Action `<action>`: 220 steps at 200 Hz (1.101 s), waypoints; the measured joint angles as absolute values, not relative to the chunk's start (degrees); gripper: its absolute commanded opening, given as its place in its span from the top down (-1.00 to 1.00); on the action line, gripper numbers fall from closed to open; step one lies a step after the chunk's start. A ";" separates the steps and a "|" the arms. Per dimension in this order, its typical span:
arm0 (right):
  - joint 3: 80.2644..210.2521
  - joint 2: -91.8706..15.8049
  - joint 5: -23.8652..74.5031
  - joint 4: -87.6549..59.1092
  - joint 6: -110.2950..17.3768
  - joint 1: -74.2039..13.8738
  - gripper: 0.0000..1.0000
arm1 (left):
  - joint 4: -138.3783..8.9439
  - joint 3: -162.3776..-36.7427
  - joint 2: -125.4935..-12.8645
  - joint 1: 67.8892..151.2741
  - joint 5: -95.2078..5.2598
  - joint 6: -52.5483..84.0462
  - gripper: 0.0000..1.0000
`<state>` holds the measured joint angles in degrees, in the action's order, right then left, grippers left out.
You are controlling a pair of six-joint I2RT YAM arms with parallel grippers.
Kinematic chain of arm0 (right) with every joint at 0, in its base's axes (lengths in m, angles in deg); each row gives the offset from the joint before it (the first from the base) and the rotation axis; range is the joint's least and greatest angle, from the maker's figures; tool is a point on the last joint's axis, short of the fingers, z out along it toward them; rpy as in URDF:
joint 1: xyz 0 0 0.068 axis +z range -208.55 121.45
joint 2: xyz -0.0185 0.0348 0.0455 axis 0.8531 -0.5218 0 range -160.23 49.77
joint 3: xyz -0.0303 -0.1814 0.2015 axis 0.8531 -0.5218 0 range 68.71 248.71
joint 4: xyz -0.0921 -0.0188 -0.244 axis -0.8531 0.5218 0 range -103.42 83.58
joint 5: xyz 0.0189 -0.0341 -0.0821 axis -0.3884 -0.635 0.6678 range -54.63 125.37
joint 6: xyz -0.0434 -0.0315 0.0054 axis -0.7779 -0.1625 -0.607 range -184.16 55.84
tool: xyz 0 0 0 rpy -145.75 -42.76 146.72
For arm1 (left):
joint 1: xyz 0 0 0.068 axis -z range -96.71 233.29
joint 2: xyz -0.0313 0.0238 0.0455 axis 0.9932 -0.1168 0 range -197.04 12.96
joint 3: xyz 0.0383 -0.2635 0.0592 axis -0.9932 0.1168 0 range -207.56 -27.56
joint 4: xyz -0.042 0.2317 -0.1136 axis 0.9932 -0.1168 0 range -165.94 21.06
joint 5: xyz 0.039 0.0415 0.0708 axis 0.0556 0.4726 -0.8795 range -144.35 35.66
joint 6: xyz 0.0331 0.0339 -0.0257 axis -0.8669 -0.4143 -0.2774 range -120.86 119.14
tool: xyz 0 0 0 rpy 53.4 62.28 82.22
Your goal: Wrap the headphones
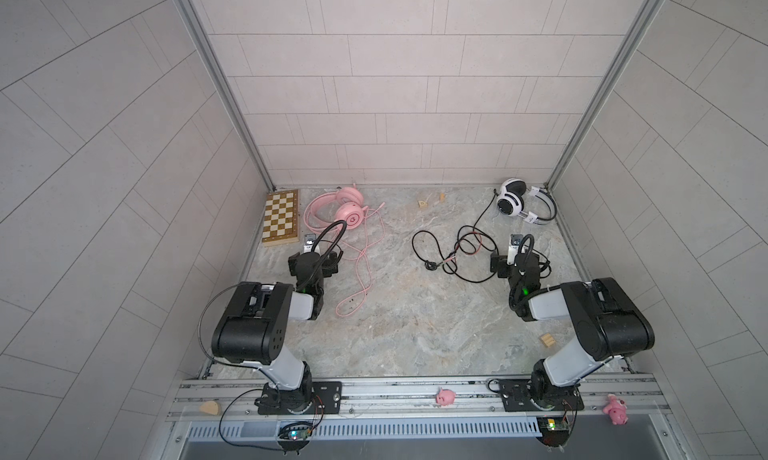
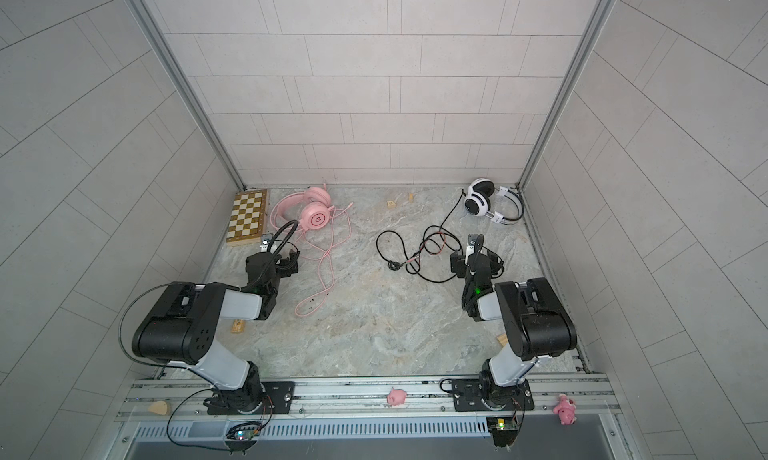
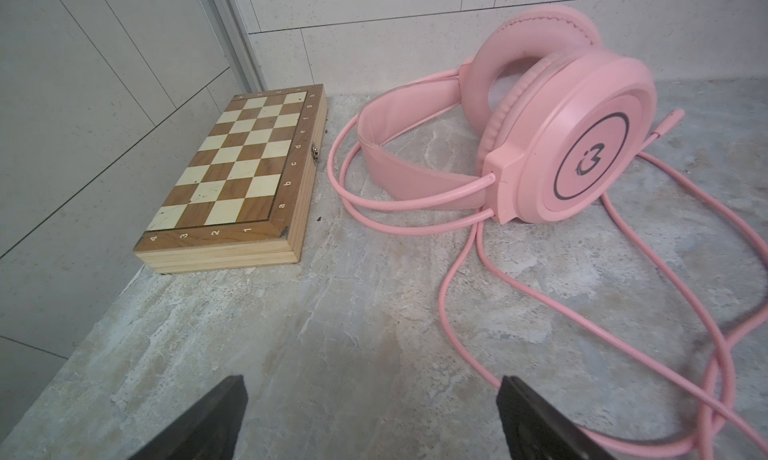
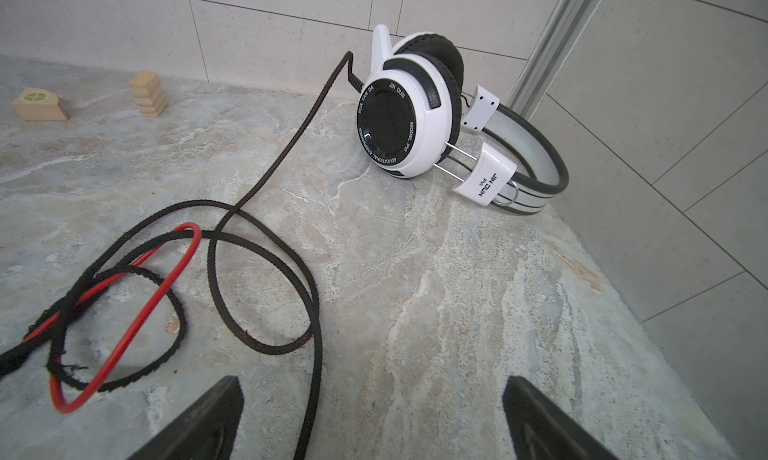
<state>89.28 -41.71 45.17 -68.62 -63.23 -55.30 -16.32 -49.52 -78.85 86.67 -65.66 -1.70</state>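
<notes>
Left gripper [image 3: 370,400] is hanging over the table [image 3: 332,333], jaws standing wide apart, gripping nothing. Headphones [image 3: 561,146] are lying on their side near the far wall. Their cable [image 3: 540,312] is looping loosely across the table, passing just beside one fingertip [image 3: 515,408]. Chessboard [image 3: 237,167] is sitting closed just left of them, against the left wall.

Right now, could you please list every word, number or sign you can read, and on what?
"JIN DUN", "HUA YAN DA", "EDUCATIONAL EARPHONES", "MODEL", its number unclear: earcup of the white headphones.
"JIN DUN": their headband slider; code below blurred.
"a" to "h", "1" to "4": chessboard border.
Round emblem, no words: pink headphones.
</notes>
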 measured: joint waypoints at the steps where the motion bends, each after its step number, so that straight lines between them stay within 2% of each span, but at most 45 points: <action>1: 89.28 -41.71 45.17 -68.62 -63.23 -55.30 -0.99 | -16.29 -49.52 -78.85 86.67 -65.66 -1.68 -1.00; 220: 88.93 -41.71 48.47 -69.82 -64.17 -53.66 -0.99 | -16.32 -49.52 -78.85 86.67 -65.66 -1.70 -1.00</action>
<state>88.93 -41.71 48.47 -69.82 -64.17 -53.66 -16.32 -49.52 -78.85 86.67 -65.66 -1.70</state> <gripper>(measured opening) 0.993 0.999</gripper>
